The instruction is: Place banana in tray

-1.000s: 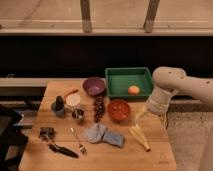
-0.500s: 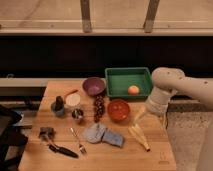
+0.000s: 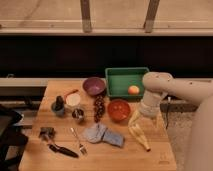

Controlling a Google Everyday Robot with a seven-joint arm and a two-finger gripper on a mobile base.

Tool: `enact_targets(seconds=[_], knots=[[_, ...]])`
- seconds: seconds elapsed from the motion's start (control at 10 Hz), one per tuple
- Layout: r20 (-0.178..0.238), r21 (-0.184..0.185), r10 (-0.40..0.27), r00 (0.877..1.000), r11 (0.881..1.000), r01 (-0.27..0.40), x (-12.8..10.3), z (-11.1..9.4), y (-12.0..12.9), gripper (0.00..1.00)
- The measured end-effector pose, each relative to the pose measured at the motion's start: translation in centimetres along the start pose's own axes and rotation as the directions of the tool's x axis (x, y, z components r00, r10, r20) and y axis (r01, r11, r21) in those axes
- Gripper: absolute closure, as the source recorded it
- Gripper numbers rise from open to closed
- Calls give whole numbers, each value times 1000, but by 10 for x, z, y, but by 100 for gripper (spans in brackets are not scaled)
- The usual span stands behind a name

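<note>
The banana is a pale yellow tapered piece lying on the wooden table near the right front, just right of the red bowl. The tray is a green rectangular bin at the back right, holding a small orange fruit. My gripper hangs from the white arm directly above the banana's upper end, between the tray and the banana.
A purple bowl stands left of the tray. Dark grapes, a blue cloth, a fork, a black-handled tool, a white cup and small dark cups lie across the table's left and middle.
The arm and gripper have shifted very slightly over the banana; the objects on the table have not moved.
</note>
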Motion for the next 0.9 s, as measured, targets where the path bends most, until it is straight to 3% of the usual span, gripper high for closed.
enact_targets(seconds=[0.4, 0.9], knots=[[-79, 9, 14, 997, 1000, -14, -21, 44, -2, 20], [-128, 24, 34, 991, 999, -32, -27, 65, -6, 24]])
